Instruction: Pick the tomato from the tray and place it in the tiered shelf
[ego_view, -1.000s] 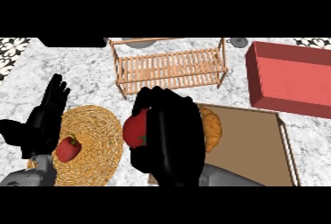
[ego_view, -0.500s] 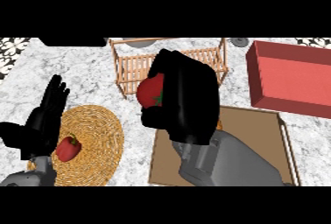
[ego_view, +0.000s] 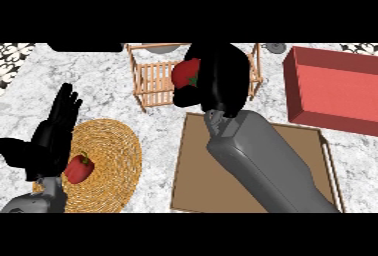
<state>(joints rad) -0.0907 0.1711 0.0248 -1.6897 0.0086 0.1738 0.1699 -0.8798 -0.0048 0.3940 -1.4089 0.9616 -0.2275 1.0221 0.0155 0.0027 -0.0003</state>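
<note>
My right hand (ego_view: 215, 80) is curled round the tomato (ego_view: 186, 73), which shows red at the hand's left side with a bit of green at its stem. I have it held over the shelf (ego_view: 155, 80), a pale wooden slatted frame at the far side of the table (ego_view: 118, 107); I cannot tell whether the tomato touches the slats or hangs above them. My grey right forearm runs from the hand toward the near right, crossing the tray (ego_view: 199, 185), a flat brown board with a light rim that lies just near of the shelf.

To the right of the shelf and tray stands a red box (ego_view: 332, 87), its open top facing up. Beyond the shelf's far right corner a small grey round thing sits at the table's far edge, too small to tell.

My left hand (ego_view: 52, 132) rests open at the near left, fingers straight and pointing far. It overlaps the left rim of a round woven mat (ego_view: 111, 155). A red pepper (ego_view: 79, 168) with a green stem lies on the mat, just beside that hand.
</note>
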